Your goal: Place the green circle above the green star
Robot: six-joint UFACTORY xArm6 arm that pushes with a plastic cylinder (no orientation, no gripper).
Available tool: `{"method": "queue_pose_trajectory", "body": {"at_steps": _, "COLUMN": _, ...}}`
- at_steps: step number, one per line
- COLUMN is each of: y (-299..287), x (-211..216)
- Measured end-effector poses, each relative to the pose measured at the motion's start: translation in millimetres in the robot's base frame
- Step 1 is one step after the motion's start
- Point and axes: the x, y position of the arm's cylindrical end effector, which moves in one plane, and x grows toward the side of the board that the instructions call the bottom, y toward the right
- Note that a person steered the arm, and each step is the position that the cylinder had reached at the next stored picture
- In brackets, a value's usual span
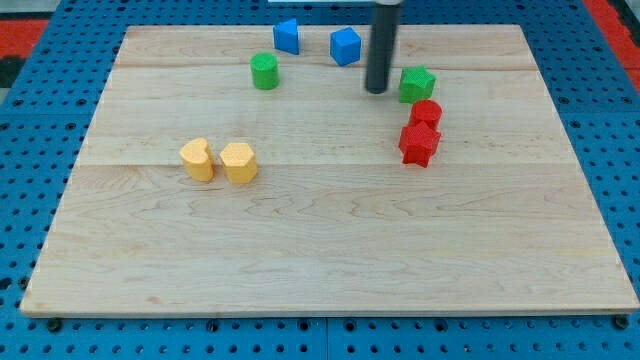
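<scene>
The green circle (265, 71) stands near the view's top, left of centre. The green star (417, 84) sits at the upper right, just above a red circle (426, 113). My tip (376, 90) is on the board just left of the green star, a small gap between them, and far to the right of the green circle. The dark rod rises straight up out of the view's top.
A red star (419, 143) lies below the red circle. Two blue blocks (287, 36) (345, 46) sit near the top edge. A yellow heart (198, 158) and a yellow block (239, 162) lie at the left. The wooden board (320, 260) ends on blue pegboard.
</scene>
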Motion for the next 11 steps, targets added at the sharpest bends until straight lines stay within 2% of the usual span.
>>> {"method": "queue_pose_trajectory", "body": {"at_steps": 1, "y": -104.0, "x": 38.3}}
{"method": "queue_pose_trajectory", "body": {"at_steps": 2, "y": -183.1, "x": 21.2}}
{"method": "queue_pose_trajectory", "body": {"at_steps": 3, "y": -164.5, "x": -30.5}}
{"method": "queue_pose_trajectory", "body": {"at_steps": 4, "y": -118.1, "x": -36.9}}
{"method": "queue_pose_trajectory", "body": {"at_steps": 5, "y": -40.5, "x": -36.9}}
{"method": "queue_pose_trajectory", "body": {"at_steps": 6, "y": 0.6, "x": -36.9}}
{"method": "queue_pose_trajectory", "body": {"at_steps": 7, "y": -2.8, "x": -41.2}}
{"method": "queue_pose_trajectory", "body": {"at_steps": 8, "y": -28.9, "x": -63.9}}
{"method": "queue_pose_trajectory", "body": {"at_steps": 10, "y": 61.1, "x": -65.2}}
{"method": "queue_pose_trajectory", "body": {"at_steps": 11, "y": 55.6, "x": -65.2}}
